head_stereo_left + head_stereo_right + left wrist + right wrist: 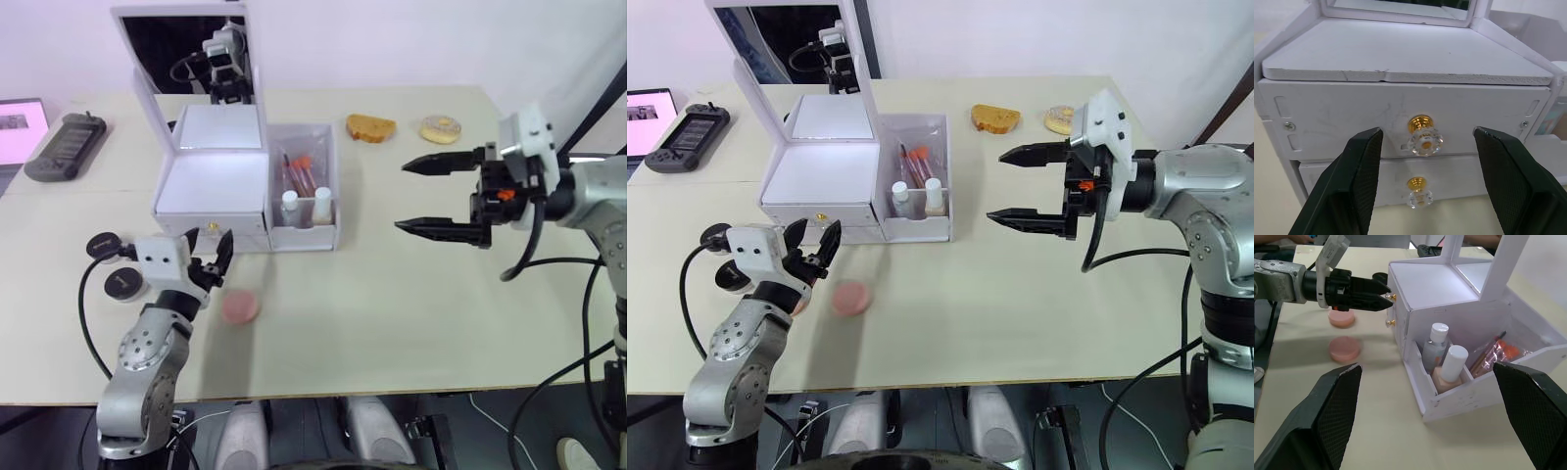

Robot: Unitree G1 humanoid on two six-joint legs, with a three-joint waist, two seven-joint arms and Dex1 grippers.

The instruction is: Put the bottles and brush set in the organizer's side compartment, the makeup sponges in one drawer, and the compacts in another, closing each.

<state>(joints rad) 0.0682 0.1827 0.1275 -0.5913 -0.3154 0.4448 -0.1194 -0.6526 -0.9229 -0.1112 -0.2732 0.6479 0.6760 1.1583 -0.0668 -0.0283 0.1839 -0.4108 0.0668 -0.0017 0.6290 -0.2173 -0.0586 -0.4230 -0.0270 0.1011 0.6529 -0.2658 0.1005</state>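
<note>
Left gripper (1425, 147) fingers spread wide around the top drawer knob (1424, 137), not touching; right gripper (443, 194) wide open, empty.

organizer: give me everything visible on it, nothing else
The organizer is a white box, matte and scuffed, standing upright on the table. A hinged mirror lid stands raised at its back. Two front drawers, both shut, each carry a gold-and-clear knob. A white-walled side compartment on its right holds two white-capped bottles and a brush set. The left gripper is open, straddling the upper knob without touching.
</note>
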